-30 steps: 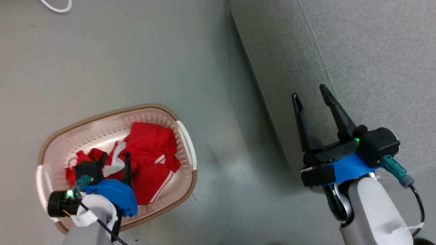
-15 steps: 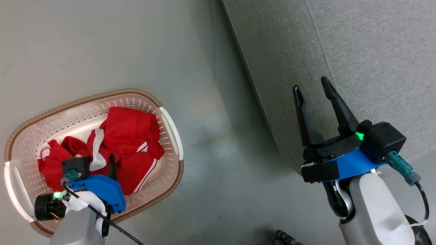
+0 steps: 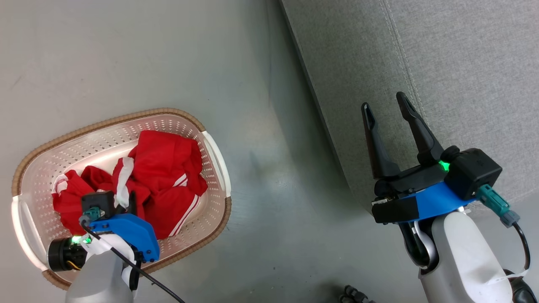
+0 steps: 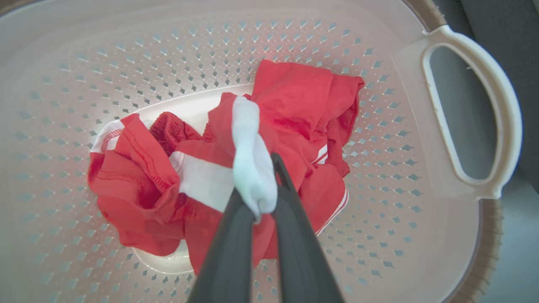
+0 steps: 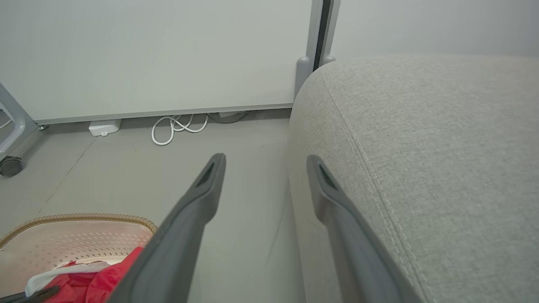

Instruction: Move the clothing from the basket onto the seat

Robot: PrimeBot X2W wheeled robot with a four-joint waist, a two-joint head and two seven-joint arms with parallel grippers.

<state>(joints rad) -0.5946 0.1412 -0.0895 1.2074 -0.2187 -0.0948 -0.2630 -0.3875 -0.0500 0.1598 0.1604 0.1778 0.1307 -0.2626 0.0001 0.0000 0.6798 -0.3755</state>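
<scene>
The clothing (image 3: 164, 168), crumpled red fabric with white stripes, lies in the cream basket (image 3: 126, 115) on the floor at the lower left. My left gripper (image 3: 128, 202) reaches down into the basket. In the left wrist view the left gripper (image 4: 259, 181) is shut on a white-trimmed fold of the clothing (image 4: 294, 97), inside the perforated basket (image 4: 210, 42). My right gripper (image 3: 383, 101) hangs open and holds nothing, over the front edge of the grey seat (image 3: 463, 63). The right wrist view has the right gripper (image 5: 265, 158) beside the seat (image 5: 442, 147), with the basket (image 5: 84, 219) and clothing (image 5: 105, 273) at lower left.
Bare grey floor (image 3: 261, 189) separates basket and seat. In the right wrist view a pale partition panel (image 5: 147, 54) stands behind, with a coiled white cable (image 5: 177, 126), a small white box (image 5: 104, 127) and a caster (image 5: 10, 166) at its foot.
The left gripper's fingers, spread over the clothing a second ago, have shut on a white-trimmed fold. The head camera has shifted a little. The right gripper stays open.
</scene>
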